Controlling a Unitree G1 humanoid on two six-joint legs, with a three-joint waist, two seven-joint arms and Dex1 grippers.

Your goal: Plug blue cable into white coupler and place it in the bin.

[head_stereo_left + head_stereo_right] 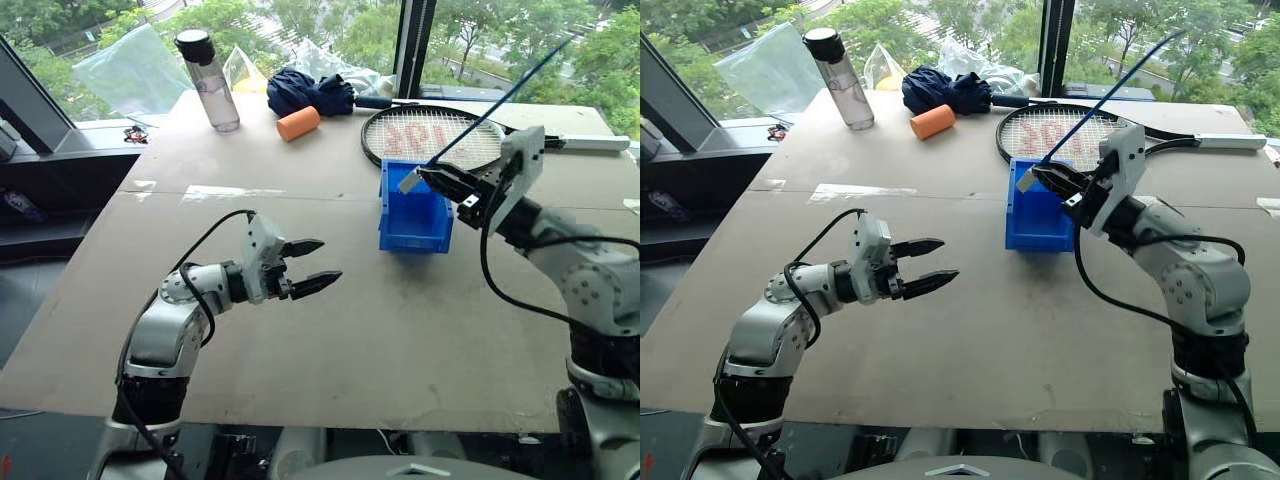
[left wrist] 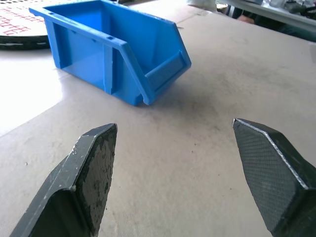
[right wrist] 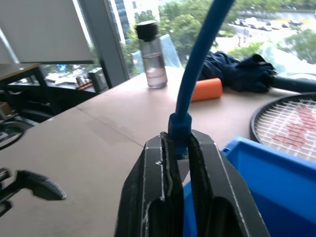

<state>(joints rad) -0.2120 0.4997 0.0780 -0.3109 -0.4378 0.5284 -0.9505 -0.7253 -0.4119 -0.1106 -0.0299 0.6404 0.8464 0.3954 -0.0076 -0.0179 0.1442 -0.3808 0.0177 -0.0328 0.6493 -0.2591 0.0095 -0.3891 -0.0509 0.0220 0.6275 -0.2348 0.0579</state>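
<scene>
My right gripper (image 1: 432, 176) hangs over the bin (image 1: 414, 238), a small bright-blue box on the table's right half. It is shut on the blue cable (image 1: 500, 100), which sticks up and away to the right. A small white coupler (image 1: 410, 181) shows at the cable's lower end, just past the fingertips. In the right wrist view the cable (image 3: 197, 59) rises from between the shut fingers (image 3: 160, 192), which hide the coupler. My left gripper (image 1: 322, 261) is open and holds nothing. It hovers level over the table left of the bin (image 2: 113, 49) and points toward it.
A racket (image 1: 430, 135) lies just behind the bin. At the table's far edge stand a clear bottle (image 1: 210, 80), an orange cylinder (image 1: 298, 123), a dark-blue bundled cloth (image 1: 310, 92) and plastic bags (image 1: 130, 65). Bare tabletop (image 1: 330, 340) spreads in front.
</scene>
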